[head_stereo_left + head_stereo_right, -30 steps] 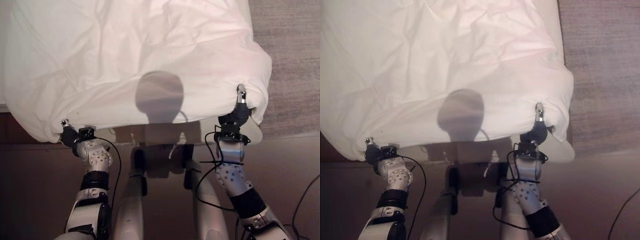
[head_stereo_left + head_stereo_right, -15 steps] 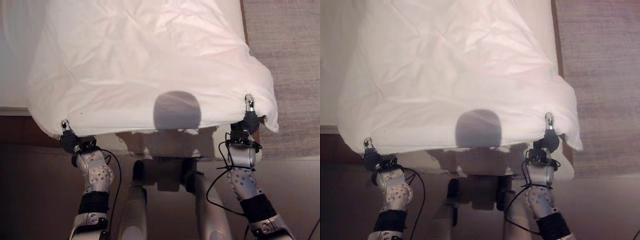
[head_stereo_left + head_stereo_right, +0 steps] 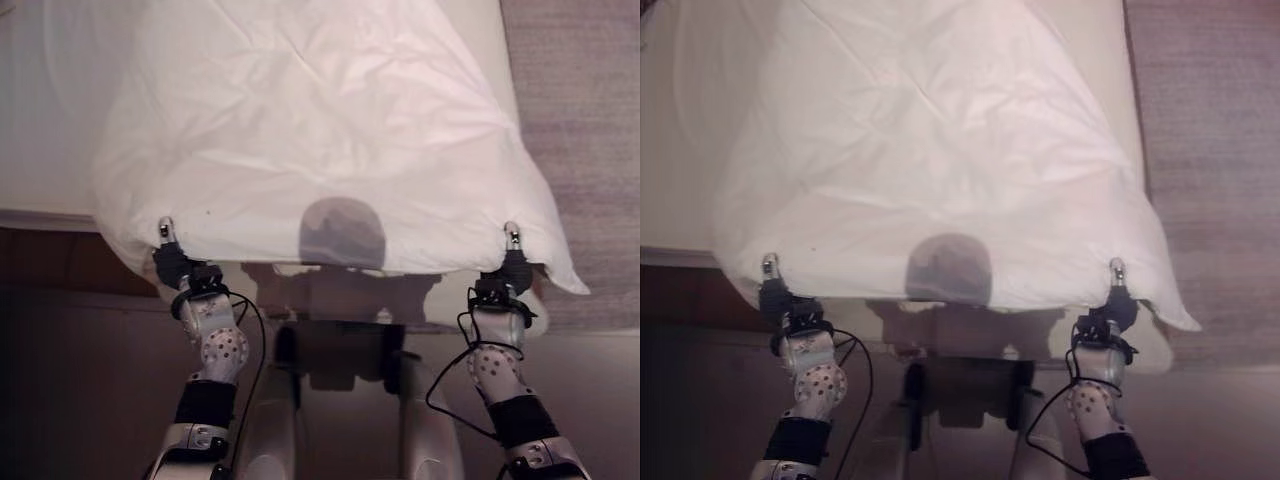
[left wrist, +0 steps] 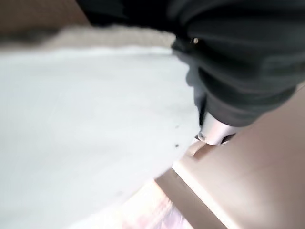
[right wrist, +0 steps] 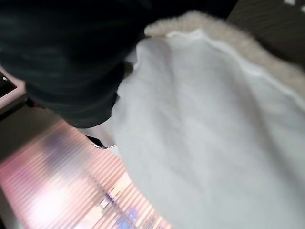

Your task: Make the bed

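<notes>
A white duvet (image 3: 320, 130) lies over the bed, its near edge hanging past the foot. My left hand (image 3: 172, 262) pinches the duvet's near left corner, one silver fingertip showing on top of the cloth. My right hand (image 3: 515, 266) pinches the near right corner the same way. Both hands hold the edge stretched straight between them, level with the bed's foot. The white cloth (image 4: 86, 124) passes under the left hand's dark cover (image 4: 238, 62) in the left wrist view. In the right wrist view the cloth (image 5: 214, 133) bunches beside that hand's cover (image 5: 66, 62).
Bare pale mattress (image 3: 45, 120) shows left of the duvet. A grey rug (image 3: 590, 120) runs along the bed's right side. Dark brown floor (image 3: 60, 300) lies below the foot of the bed, where I stand.
Both hands have shifted to the right with the duvet's edge, and the right hand has come lower. The duvet has slid right and drawn tighter, baring more mattress at the left.
</notes>
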Robot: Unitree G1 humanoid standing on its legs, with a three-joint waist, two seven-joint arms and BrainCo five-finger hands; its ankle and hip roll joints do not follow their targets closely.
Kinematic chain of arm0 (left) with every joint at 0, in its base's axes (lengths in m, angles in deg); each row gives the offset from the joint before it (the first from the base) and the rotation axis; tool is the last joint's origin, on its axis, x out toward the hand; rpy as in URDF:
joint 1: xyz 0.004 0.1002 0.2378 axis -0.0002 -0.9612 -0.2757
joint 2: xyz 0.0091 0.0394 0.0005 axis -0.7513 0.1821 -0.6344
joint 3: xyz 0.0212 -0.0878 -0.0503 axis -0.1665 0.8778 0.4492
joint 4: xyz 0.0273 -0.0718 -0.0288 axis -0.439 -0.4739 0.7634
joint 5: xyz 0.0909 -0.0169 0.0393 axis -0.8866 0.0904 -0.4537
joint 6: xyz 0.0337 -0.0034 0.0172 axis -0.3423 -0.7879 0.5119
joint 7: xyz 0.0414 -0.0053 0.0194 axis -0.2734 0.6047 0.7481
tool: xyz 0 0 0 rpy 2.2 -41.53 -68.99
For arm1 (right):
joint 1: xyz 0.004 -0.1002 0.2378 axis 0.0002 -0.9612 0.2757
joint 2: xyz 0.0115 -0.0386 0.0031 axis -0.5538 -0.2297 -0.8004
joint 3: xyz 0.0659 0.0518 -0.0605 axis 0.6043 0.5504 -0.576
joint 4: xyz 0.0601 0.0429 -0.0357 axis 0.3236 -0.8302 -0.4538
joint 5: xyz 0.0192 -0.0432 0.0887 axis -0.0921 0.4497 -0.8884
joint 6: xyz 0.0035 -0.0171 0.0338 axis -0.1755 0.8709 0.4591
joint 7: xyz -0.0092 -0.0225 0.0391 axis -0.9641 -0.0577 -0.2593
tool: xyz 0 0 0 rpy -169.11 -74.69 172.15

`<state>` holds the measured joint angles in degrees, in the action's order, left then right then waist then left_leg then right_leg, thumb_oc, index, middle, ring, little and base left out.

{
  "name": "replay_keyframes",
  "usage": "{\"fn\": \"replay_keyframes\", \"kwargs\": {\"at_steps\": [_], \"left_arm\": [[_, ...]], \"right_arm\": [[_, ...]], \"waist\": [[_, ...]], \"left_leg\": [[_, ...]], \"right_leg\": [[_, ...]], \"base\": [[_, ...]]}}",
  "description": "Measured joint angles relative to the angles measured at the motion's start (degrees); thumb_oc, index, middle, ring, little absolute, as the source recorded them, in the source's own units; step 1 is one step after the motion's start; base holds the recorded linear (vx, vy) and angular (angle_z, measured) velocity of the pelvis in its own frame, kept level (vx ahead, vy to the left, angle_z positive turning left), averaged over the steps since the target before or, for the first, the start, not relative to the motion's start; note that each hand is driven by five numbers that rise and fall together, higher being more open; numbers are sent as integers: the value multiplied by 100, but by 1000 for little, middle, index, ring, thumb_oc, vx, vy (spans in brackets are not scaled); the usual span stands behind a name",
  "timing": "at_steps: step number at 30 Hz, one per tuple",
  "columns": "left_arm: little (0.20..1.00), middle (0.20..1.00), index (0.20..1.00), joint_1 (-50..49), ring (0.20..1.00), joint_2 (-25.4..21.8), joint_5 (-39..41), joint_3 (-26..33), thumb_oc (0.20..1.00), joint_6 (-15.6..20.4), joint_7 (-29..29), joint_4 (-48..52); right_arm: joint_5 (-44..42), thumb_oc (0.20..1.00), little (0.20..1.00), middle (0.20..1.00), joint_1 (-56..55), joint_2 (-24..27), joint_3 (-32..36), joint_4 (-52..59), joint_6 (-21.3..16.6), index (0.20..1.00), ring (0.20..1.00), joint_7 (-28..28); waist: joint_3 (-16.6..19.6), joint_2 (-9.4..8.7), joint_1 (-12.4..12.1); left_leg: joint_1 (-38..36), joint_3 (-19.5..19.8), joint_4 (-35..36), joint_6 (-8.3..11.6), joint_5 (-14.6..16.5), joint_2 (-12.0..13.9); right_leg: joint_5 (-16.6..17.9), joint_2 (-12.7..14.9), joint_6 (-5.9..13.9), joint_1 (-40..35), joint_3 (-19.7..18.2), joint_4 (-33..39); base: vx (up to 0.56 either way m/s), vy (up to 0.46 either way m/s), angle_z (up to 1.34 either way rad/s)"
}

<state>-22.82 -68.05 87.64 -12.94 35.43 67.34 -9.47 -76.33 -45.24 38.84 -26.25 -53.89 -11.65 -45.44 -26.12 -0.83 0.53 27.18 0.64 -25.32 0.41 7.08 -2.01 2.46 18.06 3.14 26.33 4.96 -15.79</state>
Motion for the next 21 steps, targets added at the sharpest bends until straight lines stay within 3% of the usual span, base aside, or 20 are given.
{"fn": "replay_keyframes", "kwargs": {"at_steps": [1,2,3,5,8,10,12,15,19,20,21], "left_arm": [[200,200,200,-63,200,-61,-2,44,200,1,11,1],[200,200,200,-123,200,-99,-11,95,200,3,20,10],[200,200,200,-165,200,-155,-15,190,200,2,22,13],[200,200,200,-289,200,-125,-151,329,200,1,62,110],[200,200,200,-394,200,-92,-240,199,200,-99,111,129],[200,200,200,-434,200,-93,-241,64,200,-140,114,138],[200,200,200,-526,200,-130,-240,31,200,-142,106,262],[200,200,200,-764,200,-121,-228,66,200,-179,96,283],[200,200,200,-800,200,-89,-209,29,200,-250,-33,290],[200,200,200,-824,200,4,-190,14,200,-274,-90,258],[200,200,200,-745,200,92,-149,-97,200,-382,-102,264]], "right_arm": [[-35,200,200,200,-106,-35,-170,8,29,200,200,59],[-74,200,200,200,-151,-116,-281,13,80,200,200,80],[-75,200,200,200,-73,-176,-334,22,102,200,200,104],[-68,200,200,200,-67,-160,-415,47,192,200,200,234],[-67,200,200,200,-154,-76,-447,51,195,200,200,275],[-65,200,200,200,-239,27,-469,50,195,200,200,295],[-60,200,200,200,-162,91,-493,-64,205,200,200,325],[81,200,200,200,-70,88,-529,-140,277,200,200,315],[170,200,200,200,-161,98,-451,-177,275,200,200,310],[172,200,200,200,-171,135,-407,-196,264,200,200,299],[184,200,200,200,-239,162,-284,-292,257,200,200,247]], "waist": [[85,9,4],[99,-27,-14],[99,-24,-46],[109,-45,-26],[93,-105,22],[106,-138,23],[82,-176,-3],[83,-166,-51],[82,-146,3],[58,-63,-20],[59,-27,18]], "left_leg": [[88,-110,-71,-186,-10,-95],[77,-241,-29,-327,-39,-127],[69,-240,47,-344,-74,-101],[16,-356,424,-519,-297,-171],[-312,-470,1021,-648,-592,-401],[-363,-512,1074,-688,-618,-543],[-356,-779,1154,-719,-635,-545],[-417,-711,1271,-648,-655,-467],[-552,-458,1443,-500,-725,-476],[-517,-337,1416,-377,-785,-490],[-439,-270,1280,39,-907,-589]], "right_leg": [[347,-58,-101,-60,10,57],[178,-162,75,28,31,-122],[-19,-242,182,128,-12,-450],[-687,-899,169,528,-23,-1372],[-1026,-1487,62,546,-37,-1417],[-1005,-1581,10,468,-53,-1157],[-914,-1577,-161,498,-129,-1015],[-635,-1702,-447,308,-84,-605],[-675,-1706,-613,144,79,-515],[-644,-1756,-690,120,101,-596],[-782,-1547,-742,83,146,-626]], "base": [[-68,415,-33],[-65,270,-35],[-51,216,-48],[-16,132,-37],[-12,49,-9],[-67,-3,3],[-10,-136,-25],[26,-203,-22],[-38,-125,31],[-14,-26,76],[2,-17,83]]}}
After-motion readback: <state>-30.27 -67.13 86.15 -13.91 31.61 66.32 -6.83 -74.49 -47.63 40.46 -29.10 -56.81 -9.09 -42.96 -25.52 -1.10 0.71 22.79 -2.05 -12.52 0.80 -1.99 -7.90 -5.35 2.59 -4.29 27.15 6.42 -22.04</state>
